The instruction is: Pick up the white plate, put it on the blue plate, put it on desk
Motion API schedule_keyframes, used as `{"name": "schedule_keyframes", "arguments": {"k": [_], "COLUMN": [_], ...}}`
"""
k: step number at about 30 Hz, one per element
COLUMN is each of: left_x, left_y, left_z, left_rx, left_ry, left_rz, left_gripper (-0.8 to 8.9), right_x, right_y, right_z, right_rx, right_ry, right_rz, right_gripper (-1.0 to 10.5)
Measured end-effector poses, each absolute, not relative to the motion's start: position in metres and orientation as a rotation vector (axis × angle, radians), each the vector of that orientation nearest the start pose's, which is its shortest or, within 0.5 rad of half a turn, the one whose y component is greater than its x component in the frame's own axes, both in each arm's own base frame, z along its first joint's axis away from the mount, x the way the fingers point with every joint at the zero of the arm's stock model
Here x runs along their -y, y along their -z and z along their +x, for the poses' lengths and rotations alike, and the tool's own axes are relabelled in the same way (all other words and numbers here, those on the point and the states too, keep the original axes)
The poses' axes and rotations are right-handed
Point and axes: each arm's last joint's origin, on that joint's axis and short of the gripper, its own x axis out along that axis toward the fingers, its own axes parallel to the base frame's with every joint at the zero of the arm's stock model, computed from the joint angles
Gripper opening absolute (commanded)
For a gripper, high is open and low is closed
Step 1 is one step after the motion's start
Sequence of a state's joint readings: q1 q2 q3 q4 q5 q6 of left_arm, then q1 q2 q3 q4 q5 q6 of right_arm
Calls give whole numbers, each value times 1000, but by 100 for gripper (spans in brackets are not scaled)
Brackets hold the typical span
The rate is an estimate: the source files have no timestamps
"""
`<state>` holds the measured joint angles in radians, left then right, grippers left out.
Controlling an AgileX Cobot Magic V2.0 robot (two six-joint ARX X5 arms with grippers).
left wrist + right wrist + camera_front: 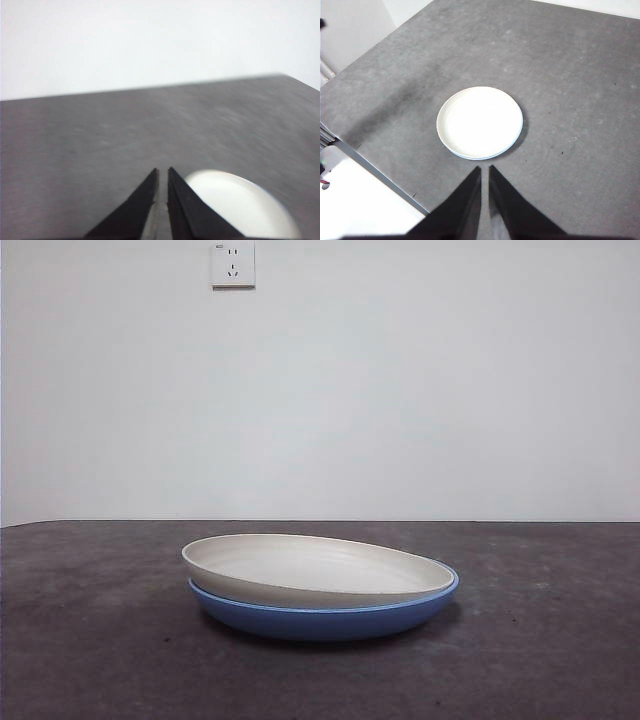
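Note:
The white plate (318, 570) lies tilted inside the blue plate (330, 620) on the dark grey desk (100, 640), its left rim raised above the blue rim. In the right wrist view the white plate (479, 121) nearly covers the blue plate (518, 136), which shows only as a thin edge. My right gripper (485, 170) hangs high above them, shut and holding nothing. My left gripper (163, 172) is shut too, held over the desk (100, 145) with the white plate (240, 207) beside it. Neither arm appears in the front view.
A white wall with a socket (232, 264) stands behind the desk. The desk's edge and a white surface (360, 200) lie at one corner of the right wrist view.

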<state>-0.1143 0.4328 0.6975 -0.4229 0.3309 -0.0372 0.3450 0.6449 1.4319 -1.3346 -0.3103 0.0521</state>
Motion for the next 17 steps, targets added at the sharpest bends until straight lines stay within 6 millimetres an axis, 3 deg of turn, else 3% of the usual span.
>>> {"name": "schedule_keyframes", "arguments": {"k": [9, 12, 17], "left_x": [2, 1, 0], "left_y": [-198, -178, -171], "left_z": [97, 95, 94], "left_rx": [-140, -152, -118], "left_ry": [117, 79, 28], "left_rz": [-89, -101, -99], "left_gripper": [27, 27, 27], "right_x": [-15, -15, -15], "right_y": [-428, -428, -428], "right_z": [17, 17, 17], "right_rx": [-573, -573, -574], "right_ry": [-624, -624, -624], "right_rz": [39, 39, 39], "right_gripper": [23, 23, 23]}}
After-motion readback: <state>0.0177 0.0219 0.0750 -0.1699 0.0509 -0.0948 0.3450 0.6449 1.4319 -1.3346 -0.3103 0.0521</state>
